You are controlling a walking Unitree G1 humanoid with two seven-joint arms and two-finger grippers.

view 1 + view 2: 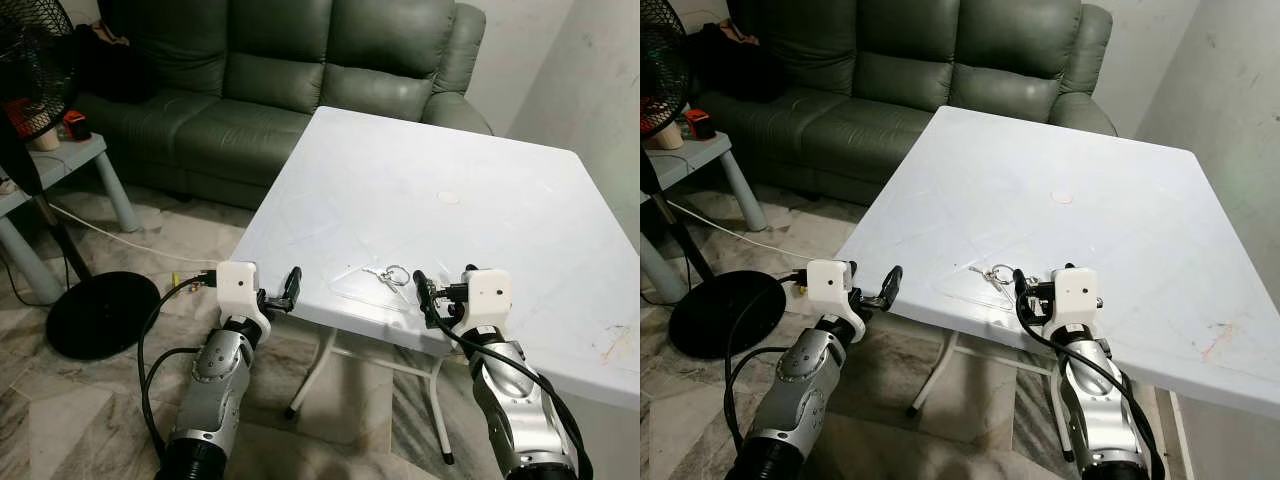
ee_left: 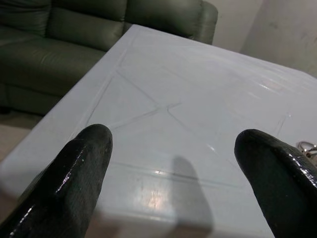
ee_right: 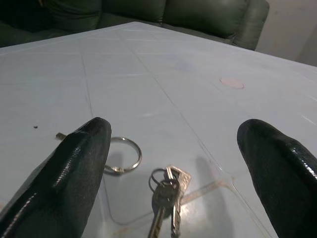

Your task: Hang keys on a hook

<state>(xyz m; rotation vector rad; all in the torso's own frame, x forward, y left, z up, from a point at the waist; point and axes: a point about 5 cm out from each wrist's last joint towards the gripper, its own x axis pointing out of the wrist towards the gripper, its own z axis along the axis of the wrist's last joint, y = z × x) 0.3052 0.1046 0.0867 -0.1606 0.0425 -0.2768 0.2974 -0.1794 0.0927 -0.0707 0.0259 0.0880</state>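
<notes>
Silver keys [image 3: 166, 198] lie on white table [image 1: 480, 180], right tool [image 3: 178, 173] spread above

White square table [image 1: 500, 200]; keys [image 1: 388, 277] near its front edge; small round mark [image 1: 449, 197] mid-surface

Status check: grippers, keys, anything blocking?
Right gripper open, low over the keys near table front edge. Left gripper open at table's left edge. Keys lying flat, ungrasped. Nothing between fingers and keys.

Home living room, green sofa [image 1: 290, 70], fan [image 1: 40, 90]
</notes>
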